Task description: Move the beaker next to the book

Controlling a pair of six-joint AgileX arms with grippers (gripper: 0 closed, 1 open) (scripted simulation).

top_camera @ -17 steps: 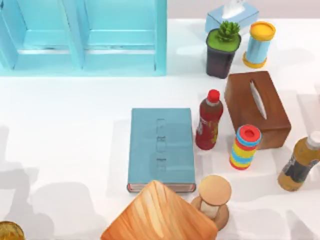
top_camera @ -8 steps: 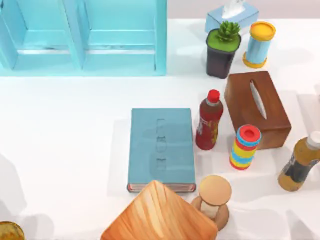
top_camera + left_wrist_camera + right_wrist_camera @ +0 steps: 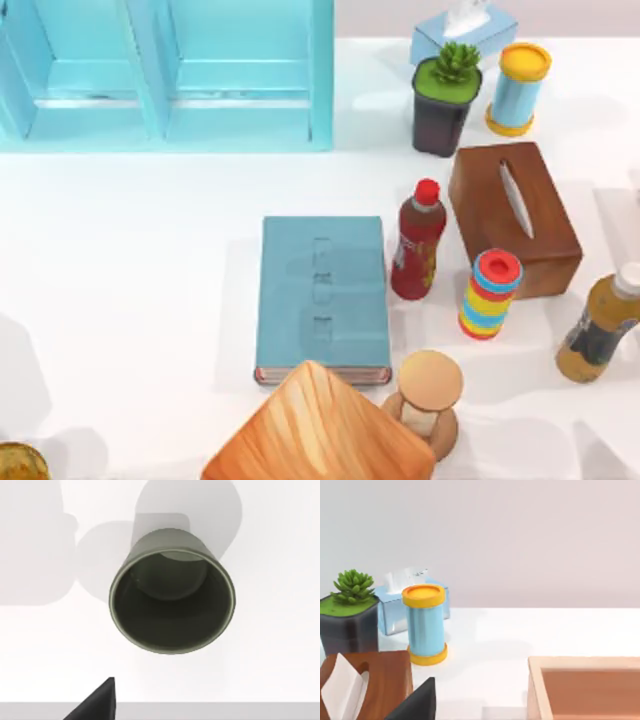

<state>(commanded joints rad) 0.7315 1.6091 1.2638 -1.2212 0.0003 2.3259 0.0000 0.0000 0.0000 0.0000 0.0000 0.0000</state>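
The beaker (image 3: 170,627), a small grey-green cup with a dark inside, stands upright on the white table and fills the middle of the left wrist view, seen from above. One dark fingertip (image 3: 97,705) of my left gripper shows at the picture's edge, clear of the cup, with nothing held. The book (image 3: 322,295), a large flat teal-blue hardcover, lies in the middle of the table in the top view. A dark fingertip (image 3: 417,702) of my parked right gripper shows in the right wrist view, also holding nothing.
A wooden slab (image 3: 320,430) overlaps the book's near edge, beside a wooden mushroom shape (image 3: 428,395). Right of the book stand a red bottle (image 3: 418,240), brown tissue box (image 3: 515,215), striped cylinder (image 3: 490,293) and amber bottle (image 3: 600,325). A teal cabinet (image 3: 165,75) fills the back left. An amber jar (image 3: 15,462) sits front left.
The grey shadows over the table's front left have drawn back toward the left edge. The book and the other objects have not moved.
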